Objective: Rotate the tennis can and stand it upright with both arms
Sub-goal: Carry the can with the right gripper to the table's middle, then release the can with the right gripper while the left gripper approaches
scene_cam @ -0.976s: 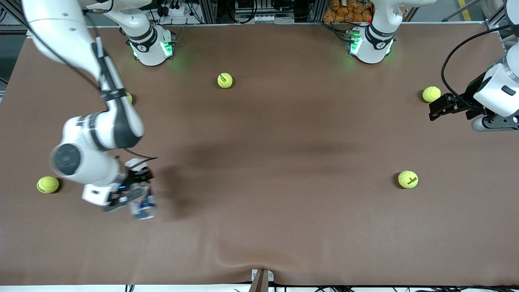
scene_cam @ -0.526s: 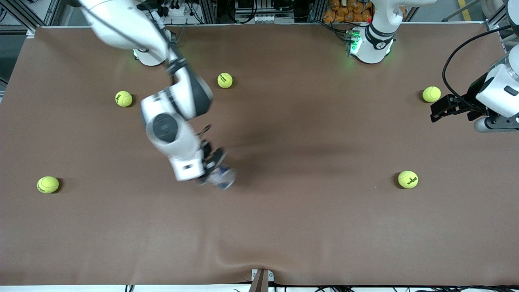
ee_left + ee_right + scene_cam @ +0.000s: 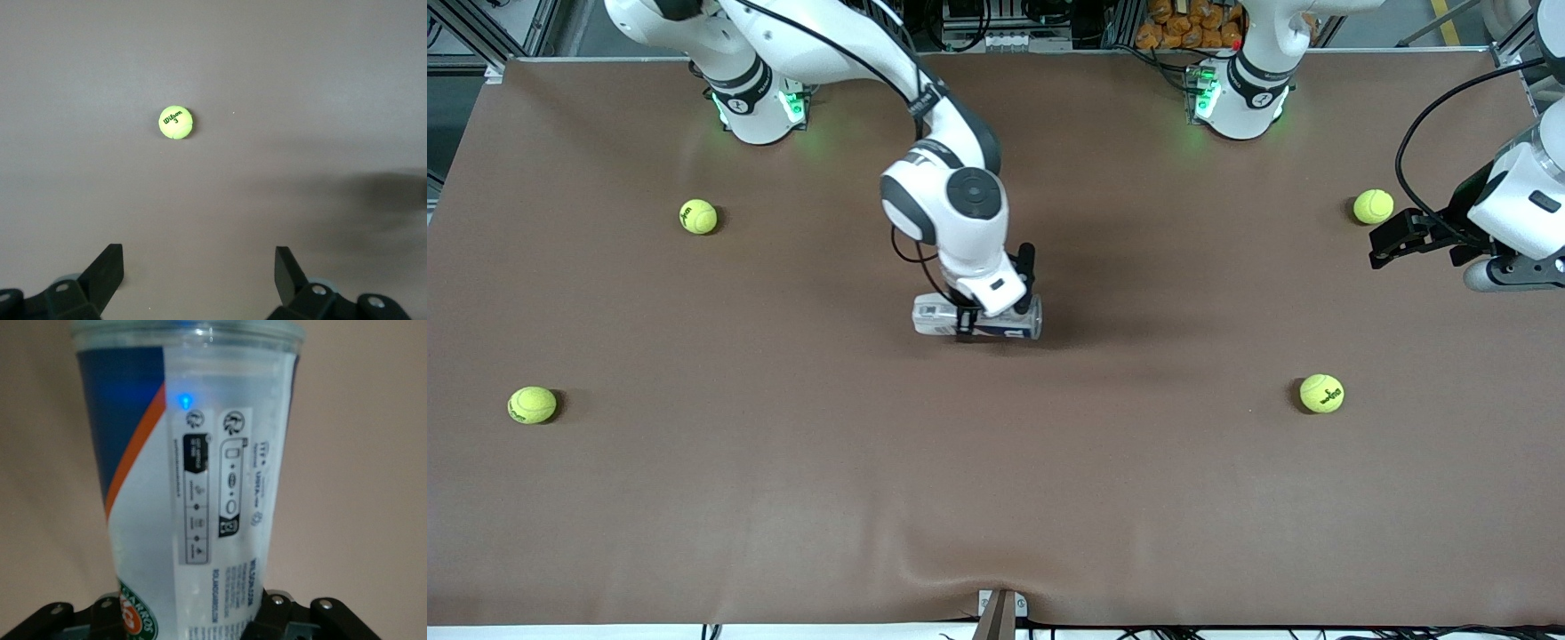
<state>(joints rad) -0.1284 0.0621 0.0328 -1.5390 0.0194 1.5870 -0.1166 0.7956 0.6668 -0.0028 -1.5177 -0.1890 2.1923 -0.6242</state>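
The tennis can, clear plastic with a white and navy label, is held lying level over the middle of the table. My right gripper is shut on the can about its middle. In the right wrist view the can fills the frame between the jaws. My left gripper is open and empty, up over the left arm's end of the table, next to a tennis ball. The left wrist view shows its open fingers over bare cloth, with a tennis ball ahead.
Other tennis balls lie on the brown cloth: one and one toward the right arm's end, one toward the left arm's end. The cloth is wrinkled at the edge nearest the front camera.
My right arm has swung the can from the right arm's end of the table to over its middle, and the can has turned to lie level. The left arm has not moved.
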